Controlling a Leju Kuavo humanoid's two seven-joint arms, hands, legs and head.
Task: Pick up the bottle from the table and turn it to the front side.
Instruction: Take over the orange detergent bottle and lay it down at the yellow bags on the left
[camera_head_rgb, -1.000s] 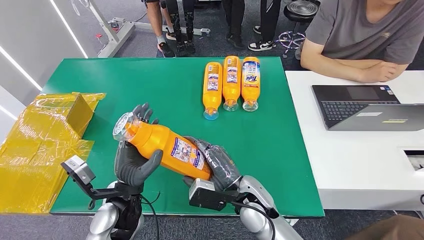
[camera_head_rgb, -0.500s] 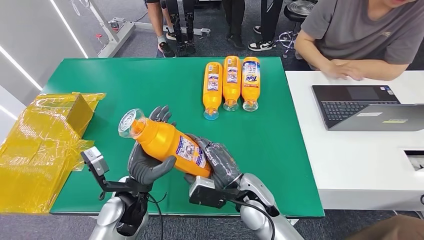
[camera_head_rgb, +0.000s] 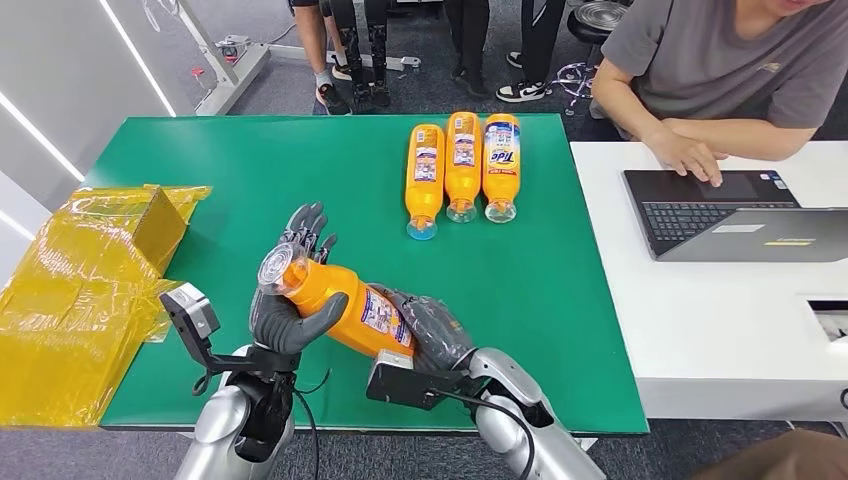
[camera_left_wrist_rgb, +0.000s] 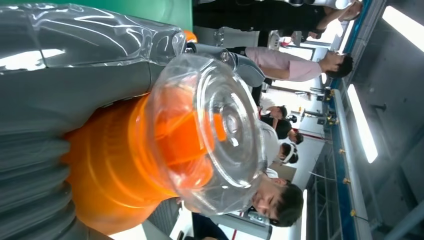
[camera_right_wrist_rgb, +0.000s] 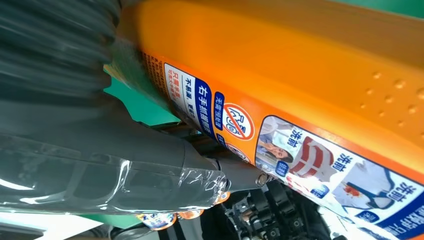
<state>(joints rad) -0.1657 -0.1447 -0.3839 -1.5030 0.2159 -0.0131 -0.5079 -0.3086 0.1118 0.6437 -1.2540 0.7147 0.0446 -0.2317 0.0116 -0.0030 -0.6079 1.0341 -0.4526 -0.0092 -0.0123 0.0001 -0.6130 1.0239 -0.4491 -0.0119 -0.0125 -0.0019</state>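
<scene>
An orange bottle (camera_head_rgb: 340, 305) with a clear cap (camera_head_rgb: 275, 268) is held above the green table (camera_head_rgb: 300, 170) near its front edge, its back label facing up. My left hand (camera_head_rgb: 290, 300) supports the neck end from below, thumb across the body. My right hand (camera_head_rgb: 430, 330) wraps the base end. The clear cap (camera_left_wrist_rgb: 220, 135) looms close in the left wrist view, with the orange neck (camera_left_wrist_rgb: 115, 175) against my hand. The bottle (camera_right_wrist_rgb: 310, 85) and its printed label (camera_right_wrist_rgb: 320, 160) lie against my right hand (camera_right_wrist_rgb: 100, 160) in the right wrist view.
Three more orange bottles (camera_head_rgb: 462, 165) lie side by side at the table's far middle, caps toward me. Yellow plastic-wrapped boxes (camera_head_rgb: 90, 290) sit at the left edge. A person (camera_head_rgb: 720, 70) works on a laptop (camera_head_rgb: 730, 215) at the white table on the right.
My right hand has lowered the bottle's base end, and the cap end has swung a little to the right and nearer to me. The person's hand moved onto the laptop.
</scene>
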